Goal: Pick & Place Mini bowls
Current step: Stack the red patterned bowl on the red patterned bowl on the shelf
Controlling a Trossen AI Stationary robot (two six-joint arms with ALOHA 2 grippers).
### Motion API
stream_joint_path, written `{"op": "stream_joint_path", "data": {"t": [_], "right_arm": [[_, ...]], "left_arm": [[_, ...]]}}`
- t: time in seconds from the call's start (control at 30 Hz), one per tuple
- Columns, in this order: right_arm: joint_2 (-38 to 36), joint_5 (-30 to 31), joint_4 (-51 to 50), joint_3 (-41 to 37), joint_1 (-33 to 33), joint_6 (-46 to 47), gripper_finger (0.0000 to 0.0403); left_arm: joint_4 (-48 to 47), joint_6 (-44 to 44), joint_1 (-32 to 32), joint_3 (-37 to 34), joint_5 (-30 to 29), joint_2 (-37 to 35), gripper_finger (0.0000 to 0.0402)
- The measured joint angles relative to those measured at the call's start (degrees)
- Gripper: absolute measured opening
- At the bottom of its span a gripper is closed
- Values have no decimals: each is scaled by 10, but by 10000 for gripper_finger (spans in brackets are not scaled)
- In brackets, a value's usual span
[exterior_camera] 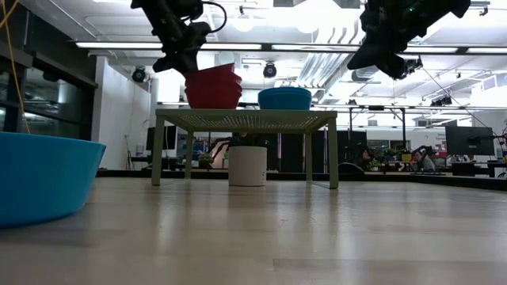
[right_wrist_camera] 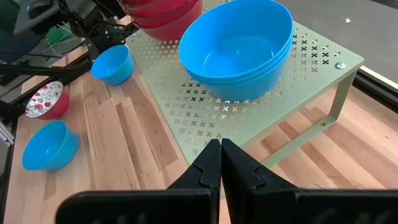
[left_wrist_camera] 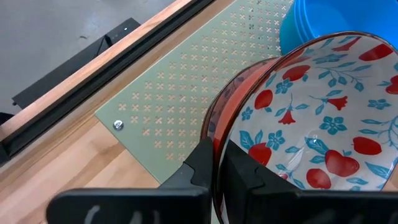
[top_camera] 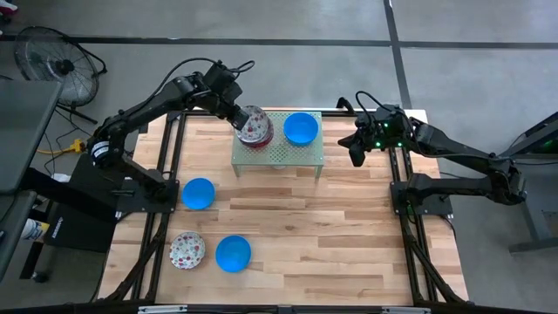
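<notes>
On the pale green rack (top_camera: 281, 157), a stack of floral mini bowls (top_camera: 255, 129), red outside, stands beside a stack of blue mini bowls (top_camera: 301, 128). My left gripper (left_wrist_camera: 219, 149) is at the floral stack's left side, shut on the top bowl (left_wrist_camera: 323, 130). Three more bowls rest on the table: a blue one (top_camera: 199, 193), a floral one (top_camera: 187, 250) and another blue one (top_camera: 233, 254). My right gripper (right_wrist_camera: 221, 144) hangs shut above the table, right of the rack (right_wrist_camera: 205, 118), touching nothing. My left gripper pinches the top floral bowl's rim (left_wrist_camera: 213, 127) on its left side, one finger inside the bowl and one outside. The fingers slant down from the far left. The bowl (exterior_camera: 212, 83) sits slightly tilted in the stack, which rests on the rack.
The rack stands on legs at the table's far middle, with open space beneath it. A black frame rail (left_wrist_camera: 93, 81) runs along the table's far edge behind it. Bare wood (top_camera: 331, 235) covers the middle and right of the table. A fan (top_camera: 54, 65) stands on the floor, far left.
</notes>
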Motion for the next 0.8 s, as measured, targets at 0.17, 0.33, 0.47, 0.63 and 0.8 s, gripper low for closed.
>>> {"op": "stream_joint_path", "data": {"t": [0.17, 0.33, 0.47, 0.63, 0.8], "right_arm": [[0, 0, 0, 0, 0, 0, 0], [0, 0, 0, 0, 0, 0, 0], [0, 0, 0, 0, 0, 0, 0], [0, 0, 0, 0, 0, 0, 0], [0, 0, -5, 0, 0, 0, 0]], "left_arm": [[4, -4, 0, 0, -1, 0, 11], [4, -9, 0, 0, -2, 0, 19], [4, -9, 0, 0, -2, 0, 27], [6, -9, 0, 0, -2, -1, 45], [9, -7, 0, 0, -2, -1, 82]]}}
